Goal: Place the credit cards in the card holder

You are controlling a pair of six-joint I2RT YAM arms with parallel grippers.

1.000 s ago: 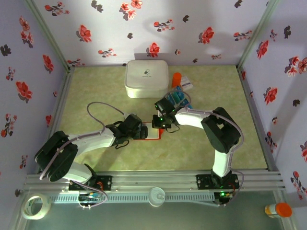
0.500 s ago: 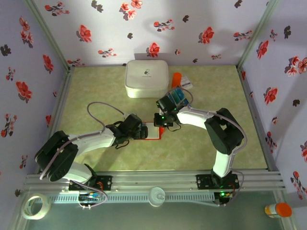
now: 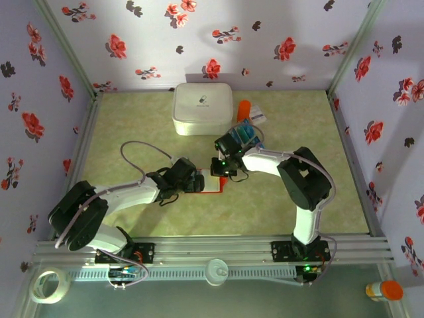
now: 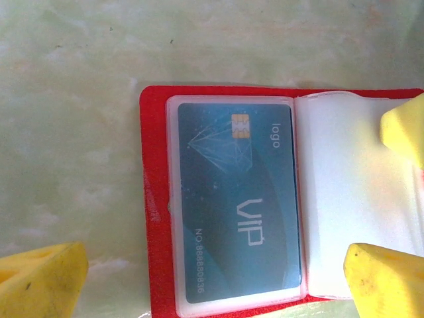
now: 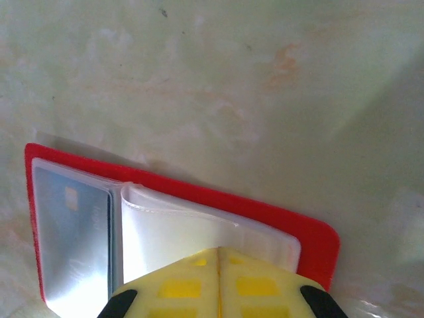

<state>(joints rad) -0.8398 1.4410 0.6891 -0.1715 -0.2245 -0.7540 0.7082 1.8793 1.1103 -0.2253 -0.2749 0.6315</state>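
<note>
The red card holder (image 3: pixel 211 184) lies open on the green mat between both arms. In the left wrist view the card holder (image 4: pixel 154 199) has one teal credit card (image 4: pixel 232 199) in its left clear sleeve. My left gripper (image 4: pixel 215 281) hangs open over it, yellow fingertips (image 4: pixel 40 278) wide apart. The right gripper (image 5: pixel 218 250) is shut, and its tips rest on the holder's pale sleeve pages (image 5: pixel 199 225). Nothing shows between its jaws. More credit cards (image 3: pixel 244 136) lie on a clear sheet behind the right gripper (image 3: pixel 220 167).
A big white rounded box (image 3: pixel 202 108) stands at the back. An orange item (image 3: pixel 244 106) and a small white packet (image 3: pixel 258 117) lie beside it. Flowered walls close in three sides. A tape roll (image 3: pixel 50 285) sits outside the front rail.
The right gripper shifted slightly back from the holder's right half and returned, staying shut. The left arm and the holder have not moved.
</note>
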